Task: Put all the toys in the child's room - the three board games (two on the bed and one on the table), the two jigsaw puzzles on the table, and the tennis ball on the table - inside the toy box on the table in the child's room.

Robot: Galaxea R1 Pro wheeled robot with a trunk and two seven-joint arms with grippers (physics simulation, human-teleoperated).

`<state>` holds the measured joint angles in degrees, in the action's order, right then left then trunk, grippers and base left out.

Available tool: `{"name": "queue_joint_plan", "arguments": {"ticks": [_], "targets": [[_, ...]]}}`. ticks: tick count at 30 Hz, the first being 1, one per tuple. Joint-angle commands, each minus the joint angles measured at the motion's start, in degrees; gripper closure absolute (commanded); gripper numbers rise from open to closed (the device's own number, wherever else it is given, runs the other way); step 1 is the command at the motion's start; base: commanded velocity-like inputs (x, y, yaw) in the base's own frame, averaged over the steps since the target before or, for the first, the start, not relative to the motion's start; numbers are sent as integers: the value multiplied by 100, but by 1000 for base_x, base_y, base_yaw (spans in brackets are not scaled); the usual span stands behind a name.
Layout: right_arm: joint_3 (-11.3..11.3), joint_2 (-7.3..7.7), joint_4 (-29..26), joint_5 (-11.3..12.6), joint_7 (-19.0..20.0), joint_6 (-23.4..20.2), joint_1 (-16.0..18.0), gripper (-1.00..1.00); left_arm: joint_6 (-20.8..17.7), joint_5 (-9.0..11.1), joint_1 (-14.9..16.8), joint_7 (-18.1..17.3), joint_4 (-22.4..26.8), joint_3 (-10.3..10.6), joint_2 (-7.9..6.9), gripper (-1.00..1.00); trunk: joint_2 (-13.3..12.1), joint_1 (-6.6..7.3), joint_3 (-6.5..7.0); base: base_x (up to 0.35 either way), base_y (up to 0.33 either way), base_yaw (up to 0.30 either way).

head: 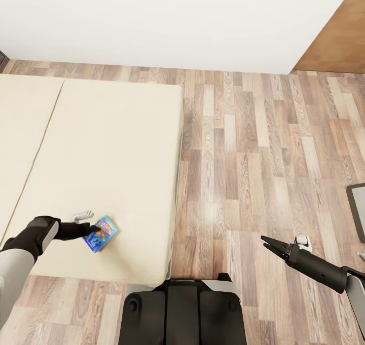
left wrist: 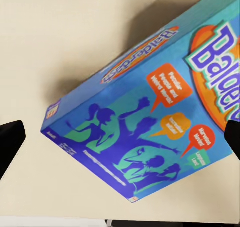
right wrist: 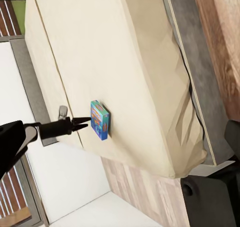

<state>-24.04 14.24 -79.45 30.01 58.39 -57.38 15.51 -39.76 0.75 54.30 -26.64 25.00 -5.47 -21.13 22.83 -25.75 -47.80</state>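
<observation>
On the left I see my left gripper (head: 94,229) at the light blue cartoon board game box (head: 100,233), which sits near the front edge of the large beige mattress bed (head: 116,147); its jaws stand apart on either side of the box, and I cannot tell if they touch it. Over the wood-plank floor (head: 263,152) to the right, my right gripper (head: 267,241) hangs empty, jaws slightly apart.

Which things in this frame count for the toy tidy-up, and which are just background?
Job:
- blue board game
- bed it lies on
- left gripper, open around the game
- right gripper, open, empty

Background:
- wooden floor
- white wall
</observation>
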Motion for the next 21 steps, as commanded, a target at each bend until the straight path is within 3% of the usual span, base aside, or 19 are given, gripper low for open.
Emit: {"name": "queue_joint_plan", "arguments": {"ticks": [1,21], "targets": [[-5,0,0,-10,23,-20,3,-100,-51,9,18,57,5,-31,13,-100,9,-3,-6,0,0,0],[-5,-5,0,-13,18,-19,0,-100,-51,7,179,223,14,-33,67,-100,9,-3,-6,0,0,0]]}}
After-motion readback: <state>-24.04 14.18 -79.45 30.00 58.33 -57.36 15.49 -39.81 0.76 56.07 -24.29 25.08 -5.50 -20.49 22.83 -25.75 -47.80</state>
